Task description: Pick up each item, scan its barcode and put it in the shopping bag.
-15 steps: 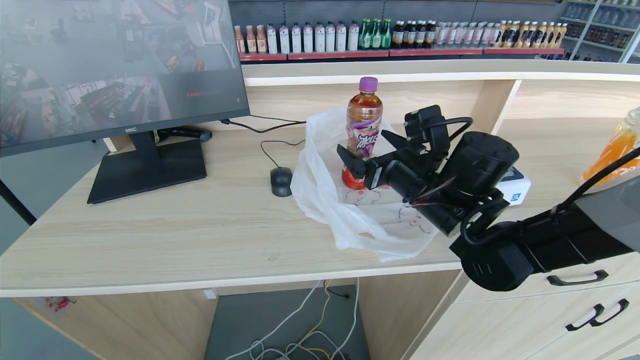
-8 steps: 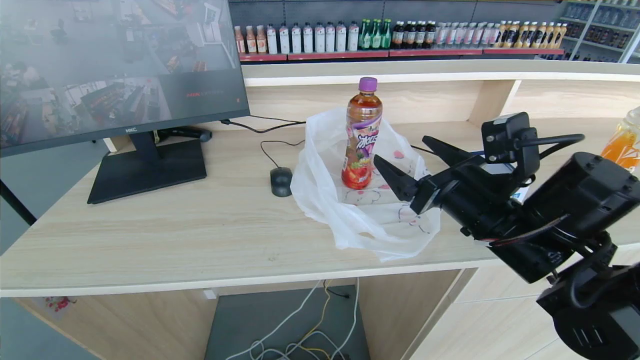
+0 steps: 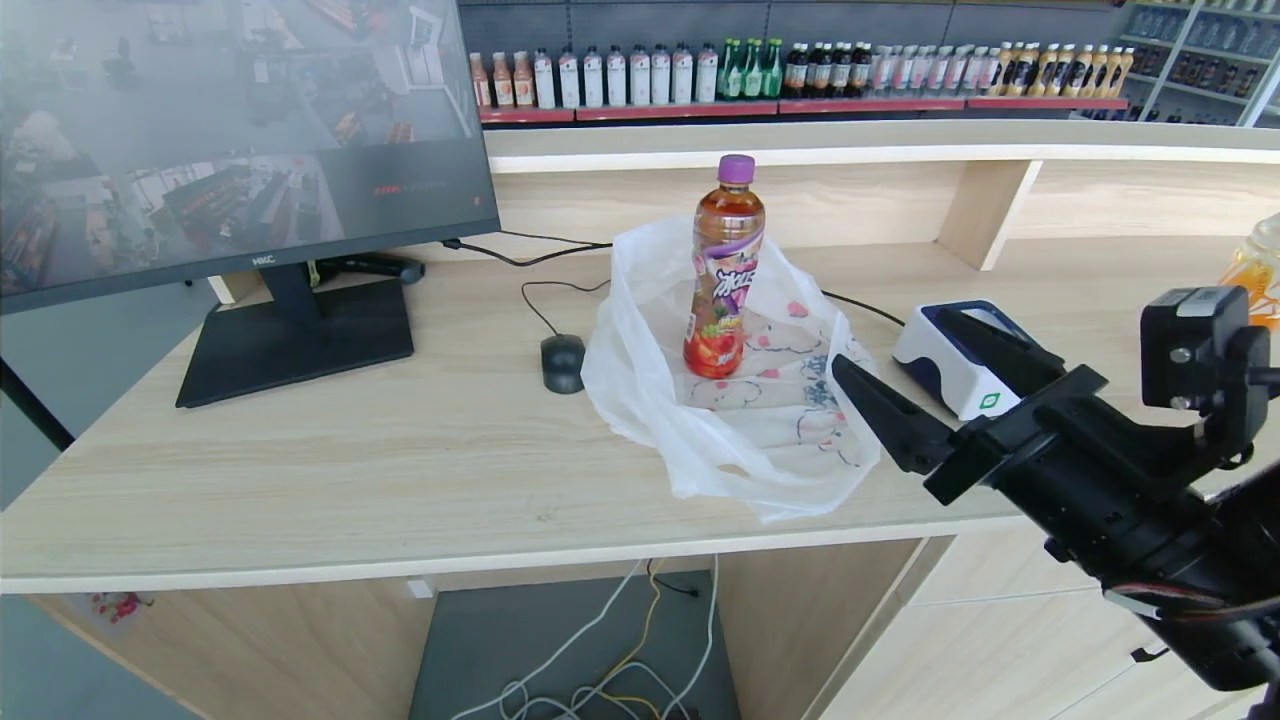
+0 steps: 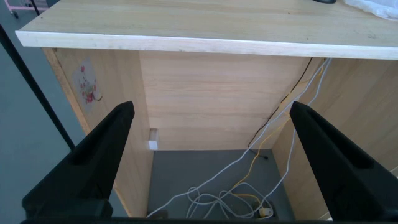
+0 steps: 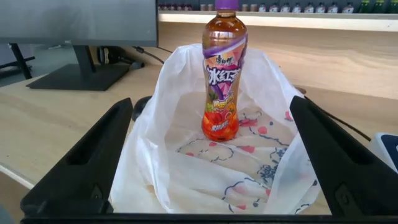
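A bottle of red-orange drink (image 3: pixel 724 270) with a purple cap stands upright inside the white plastic shopping bag (image 3: pixel 760 440) on the wooden counter. My right gripper (image 3: pixel 890 338) hangs open to the right of the bag, near the counter's front edge, holding nothing. From the right wrist view the bottle (image 5: pixel 222 74) stands in the bag (image 5: pixel 180 180) some way ahead of the open right gripper (image 5: pixel 214 158). My left gripper (image 4: pixel 211 155) is open and empty, low in front of the counter's front edge (image 4: pixel 186 42). A white and blue barcode scanner (image 3: pixel 950 365) sits just right of the bag.
A monitor (image 3: pixel 240 130) on a black stand fills the counter's left. A black mouse (image 3: pixel 562 362) lies left of the bag. An orange bottle (image 3: pixel 1250 270) stands at the far right. Cables (image 4: pixel 230 186) hang under the counter. Bottle shelves line the back.
My right gripper has drawn back from the bottle, to the right and toward the counter's front. The bottle stays upright in the bag. The scanner has come into sight.
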Robot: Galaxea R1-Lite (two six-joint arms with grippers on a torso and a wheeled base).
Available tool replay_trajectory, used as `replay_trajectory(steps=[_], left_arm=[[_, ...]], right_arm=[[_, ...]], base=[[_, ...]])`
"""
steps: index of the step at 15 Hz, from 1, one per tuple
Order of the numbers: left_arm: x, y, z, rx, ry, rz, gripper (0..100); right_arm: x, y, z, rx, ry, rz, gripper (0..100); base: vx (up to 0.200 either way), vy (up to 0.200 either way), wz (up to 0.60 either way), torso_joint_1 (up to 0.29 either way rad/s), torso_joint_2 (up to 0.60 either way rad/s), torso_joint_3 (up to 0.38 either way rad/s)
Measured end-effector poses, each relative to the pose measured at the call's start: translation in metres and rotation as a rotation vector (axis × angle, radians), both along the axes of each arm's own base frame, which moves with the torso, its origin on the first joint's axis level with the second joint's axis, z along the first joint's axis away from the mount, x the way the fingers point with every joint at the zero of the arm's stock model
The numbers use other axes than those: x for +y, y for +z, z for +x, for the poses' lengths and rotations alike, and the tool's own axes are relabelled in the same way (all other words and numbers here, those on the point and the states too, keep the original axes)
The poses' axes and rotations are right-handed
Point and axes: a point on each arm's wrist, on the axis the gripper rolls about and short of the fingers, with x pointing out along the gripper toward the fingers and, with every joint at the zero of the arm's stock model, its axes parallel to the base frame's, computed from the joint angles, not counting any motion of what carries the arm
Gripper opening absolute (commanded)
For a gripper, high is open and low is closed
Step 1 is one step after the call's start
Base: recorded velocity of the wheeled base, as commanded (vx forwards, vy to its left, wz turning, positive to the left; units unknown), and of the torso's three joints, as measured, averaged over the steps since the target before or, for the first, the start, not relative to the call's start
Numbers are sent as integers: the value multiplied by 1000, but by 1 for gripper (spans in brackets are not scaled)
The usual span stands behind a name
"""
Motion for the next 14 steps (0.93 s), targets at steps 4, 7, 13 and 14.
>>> replay_trajectory(steps=[4,7,13,14], left_arm=[[0,0,0,1,1,-1,100],[0,0,0,0,2,-2,100],[0,0,0,0,2,-5,100],[0,0,0,1,2,-6,100]], right_arm=[[-12,-6,-16,24,-3,-13,100],[-16,-5,-23,18,-4,-10,100],[-25,-5,-33,6,-20,-19,100],[-27,-4,-34,-2,-25,-17,100]], base=[[0,0,0,0,0,0],[0,-67,0,2,-4,2],[0,-200,0,4,3,2],[0,-200,0,2,-2,12]])
